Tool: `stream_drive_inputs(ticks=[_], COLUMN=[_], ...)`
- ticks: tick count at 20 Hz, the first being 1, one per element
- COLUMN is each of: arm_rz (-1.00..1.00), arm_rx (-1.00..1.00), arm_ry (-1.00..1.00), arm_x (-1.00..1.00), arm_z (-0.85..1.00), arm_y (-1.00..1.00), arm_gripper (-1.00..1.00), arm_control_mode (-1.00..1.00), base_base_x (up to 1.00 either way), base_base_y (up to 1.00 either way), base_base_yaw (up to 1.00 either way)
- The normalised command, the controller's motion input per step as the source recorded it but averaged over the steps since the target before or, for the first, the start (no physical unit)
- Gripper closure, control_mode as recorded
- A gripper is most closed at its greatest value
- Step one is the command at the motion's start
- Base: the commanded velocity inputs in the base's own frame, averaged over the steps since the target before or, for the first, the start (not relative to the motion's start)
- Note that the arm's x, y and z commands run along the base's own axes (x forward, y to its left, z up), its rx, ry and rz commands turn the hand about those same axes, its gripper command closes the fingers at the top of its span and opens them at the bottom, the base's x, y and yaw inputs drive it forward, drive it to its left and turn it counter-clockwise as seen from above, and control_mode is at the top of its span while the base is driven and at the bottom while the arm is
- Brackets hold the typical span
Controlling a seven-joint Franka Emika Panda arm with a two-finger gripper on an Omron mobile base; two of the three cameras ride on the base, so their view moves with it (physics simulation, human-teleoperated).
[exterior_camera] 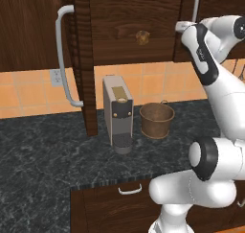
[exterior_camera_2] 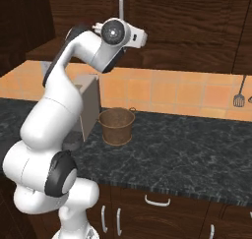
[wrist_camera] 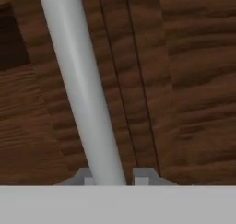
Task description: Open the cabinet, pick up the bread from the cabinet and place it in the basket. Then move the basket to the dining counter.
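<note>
Cabinet (exterior_camera: 143, 16), right door: gripper (wrist_camera: 113, 177) clamped on its silver handle (wrist_camera: 78, 80); pull outward along the hinge arc, grip kept square.

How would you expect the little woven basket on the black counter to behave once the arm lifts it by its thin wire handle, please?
The basket looks small and empty, so it is probably light. Its thin handle appears to lie down at the rim, so it may pivot and let the basket swing. The base looks narrower than the mouth, so a sideways push might tip it.
</note>
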Motion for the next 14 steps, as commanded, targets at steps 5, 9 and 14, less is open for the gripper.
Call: stream_drive_inputs(ticks=[5, 9, 14], arm_rz=[-0.06, -0.05, -0.04], arm_rx=[0.0, 0.0, 0.0], arm_ry=[-0.03, 0.01, 0.21], arm_x=[-0.71, -1.0, -1.0], arm_z=[0.17, 0.44, 0.57], arm_y=[-0.4, -0.96, -1.0], arm_gripper=[1.0, 1.0, 1.0], arm_control_mode=[-1.0, -1.0, -1.0], base_base_x=[0.0, 0.0, 0.0], base_base_y=[0.0, 0.0, 0.0], base_base_yaw=[0.0, 0.0, 0.0])
